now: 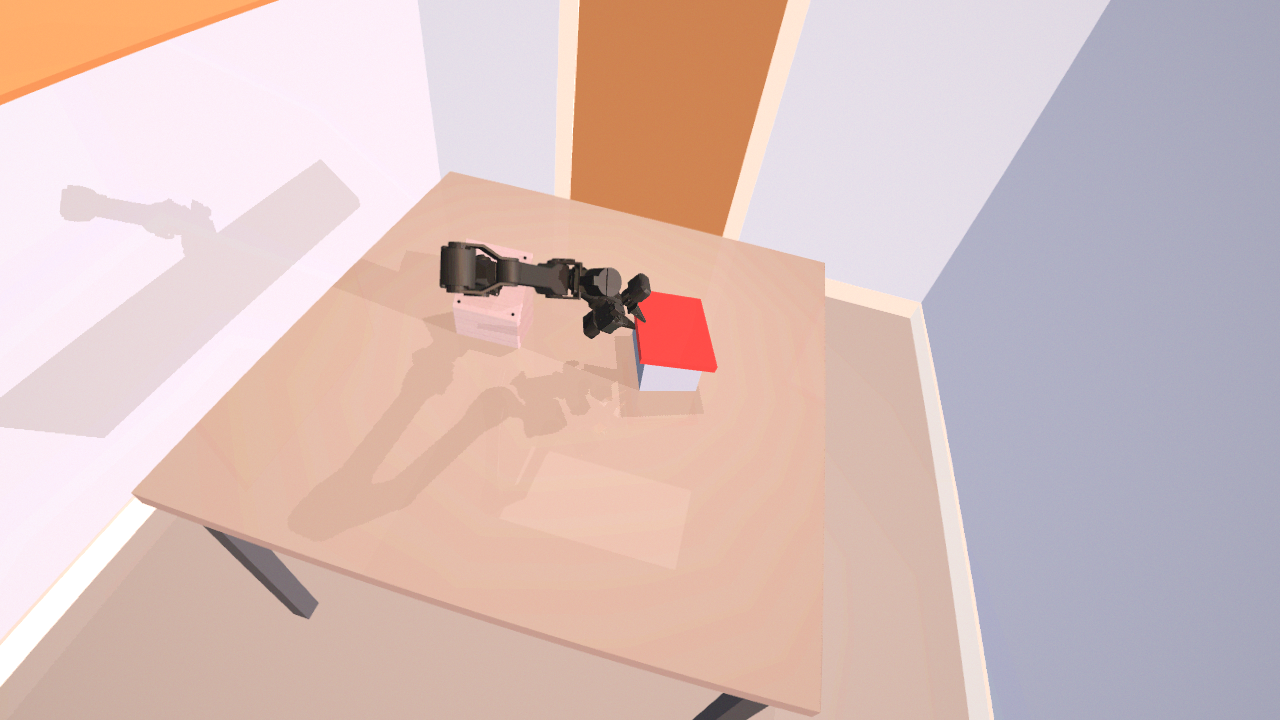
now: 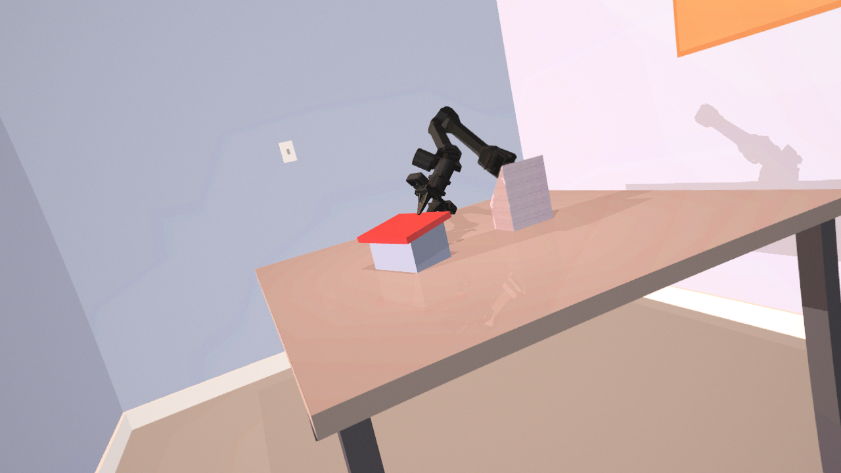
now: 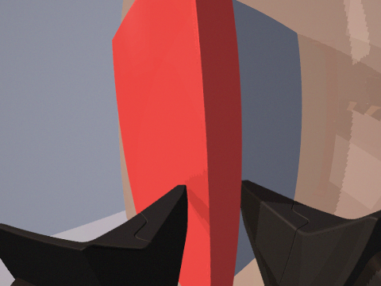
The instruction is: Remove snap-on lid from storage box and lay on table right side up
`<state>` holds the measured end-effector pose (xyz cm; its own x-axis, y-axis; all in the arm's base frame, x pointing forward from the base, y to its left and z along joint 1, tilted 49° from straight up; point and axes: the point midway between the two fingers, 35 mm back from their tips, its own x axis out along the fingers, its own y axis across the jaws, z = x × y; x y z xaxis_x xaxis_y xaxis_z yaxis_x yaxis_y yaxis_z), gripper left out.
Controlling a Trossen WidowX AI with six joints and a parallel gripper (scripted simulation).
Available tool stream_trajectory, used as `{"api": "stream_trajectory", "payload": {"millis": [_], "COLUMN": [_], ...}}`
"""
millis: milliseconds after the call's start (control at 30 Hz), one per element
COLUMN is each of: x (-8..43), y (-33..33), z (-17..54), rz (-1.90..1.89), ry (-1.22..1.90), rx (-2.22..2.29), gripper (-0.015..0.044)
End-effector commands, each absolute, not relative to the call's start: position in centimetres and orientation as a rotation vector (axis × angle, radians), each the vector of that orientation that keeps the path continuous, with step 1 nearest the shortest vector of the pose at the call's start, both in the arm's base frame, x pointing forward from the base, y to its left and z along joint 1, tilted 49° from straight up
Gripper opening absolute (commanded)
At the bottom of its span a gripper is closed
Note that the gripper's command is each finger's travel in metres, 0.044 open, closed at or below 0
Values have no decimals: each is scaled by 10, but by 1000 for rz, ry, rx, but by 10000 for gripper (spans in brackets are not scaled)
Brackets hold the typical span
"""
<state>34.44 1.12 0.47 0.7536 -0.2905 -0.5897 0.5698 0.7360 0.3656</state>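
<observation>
Gripping red lid [image 1: 678, 333] [image 2: 403, 228] [image 3: 167, 119] (box [image 1: 669, 377] [image 2: 393, 257] [image 3: 270, 99] beneath, contents hidden).

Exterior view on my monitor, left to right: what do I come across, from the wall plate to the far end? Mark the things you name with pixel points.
White wall plate [image 2: 287, 152] → red lid [image 1: 676, 332] [image 2: 403, 228] [image 3: 167, 111] on the storage box [image 1: 669, 377] [image 2: 431, 247] [image 3: 270, 99] → pale wood-grained block [image 1: 487, 324] [image 2: 528, 192] → orange panel [image 1: 98, 35] [image 2: 752, 23] on the wall.

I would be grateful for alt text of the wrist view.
A black pincer grips the edge of a red lid, one finger on either side, with the lid over a blue-gray box.
</observation>
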Motion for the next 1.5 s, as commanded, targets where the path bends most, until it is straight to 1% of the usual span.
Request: {"api": "stream_trajectory", "payload": {"millis": [0, 1467], "x": [346, 365], "y": [16, 66], "z": [9, 43], "rz": [-493, -492], "ry": [527, 527], "rx": [567, 570], "gripper": [0, 0]}}
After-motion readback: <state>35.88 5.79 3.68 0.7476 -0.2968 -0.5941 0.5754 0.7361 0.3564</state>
